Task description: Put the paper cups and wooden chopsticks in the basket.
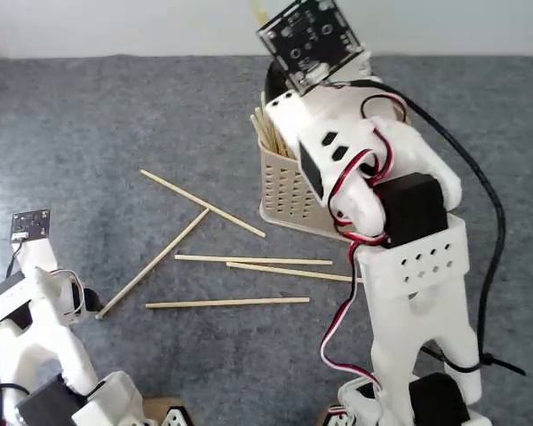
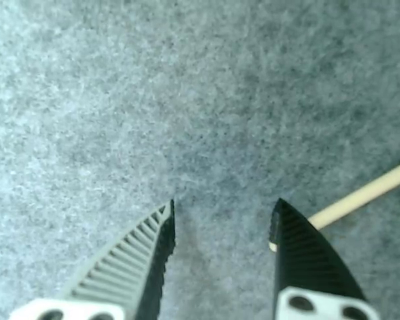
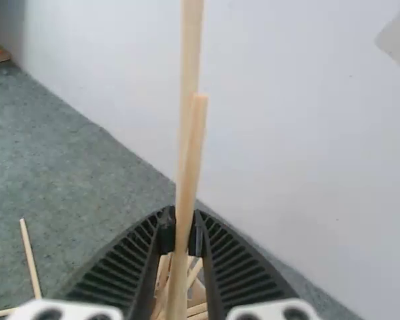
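A beige slotted basket [image 1: 284, 191] stands on the grey mat at the back right, with wooden chopsticks [image 1: 271, 133] leaning inside it. My right gripper [image 3: 181, 230] is above the basket, shut on two upright chopsticks [image 3: 190, 120]. Several more chopsticks [image 1: 253, 260] lie loose on the mat in front of the basket. At the front left my left gripper [image 2: 225, 213] is open just above the mat. The near end of one diagonal chopstick [image 2: 360, 197] lies under its black finger [image 2: 300, 253], the tip just showing between the jaws.
A white wall [image 3: 307, 133] rises close behind the basket. The right arm's body [image 1: 409, 293] stands to the right of the loose chopsticks. Bare grey mat [image 1: 89, 133] stretches across the back left.
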Tool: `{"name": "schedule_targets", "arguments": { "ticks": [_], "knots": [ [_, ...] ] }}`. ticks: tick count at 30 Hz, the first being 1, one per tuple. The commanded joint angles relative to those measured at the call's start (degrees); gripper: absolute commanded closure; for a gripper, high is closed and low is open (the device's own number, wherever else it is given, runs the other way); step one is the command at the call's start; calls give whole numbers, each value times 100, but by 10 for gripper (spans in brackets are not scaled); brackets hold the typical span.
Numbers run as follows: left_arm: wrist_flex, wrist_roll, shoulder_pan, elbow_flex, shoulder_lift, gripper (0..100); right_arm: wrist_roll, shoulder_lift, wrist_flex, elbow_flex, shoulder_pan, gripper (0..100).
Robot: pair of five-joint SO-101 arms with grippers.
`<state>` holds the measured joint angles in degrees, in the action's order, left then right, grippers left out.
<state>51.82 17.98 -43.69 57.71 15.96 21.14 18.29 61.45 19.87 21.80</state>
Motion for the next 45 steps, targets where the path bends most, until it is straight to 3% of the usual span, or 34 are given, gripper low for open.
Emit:
{"name": "schedule_targets", "arguments": {
  "ticks": [1,12,36,45],
  "knots": [
    [-105,-9,-18,-31,202,775,-53,66,-330,264,-259,989],
    [-220,-9,-18,48,202,775,-703,-998,-892,273,-681,989],
    [-220,-9,-18,48,211,775,-1116,-1886,-2703,774,-224,989],
    [-220,-9,-18,48,202,775,-1723,-2308,-2088,774,-409,989]
  ]
}}
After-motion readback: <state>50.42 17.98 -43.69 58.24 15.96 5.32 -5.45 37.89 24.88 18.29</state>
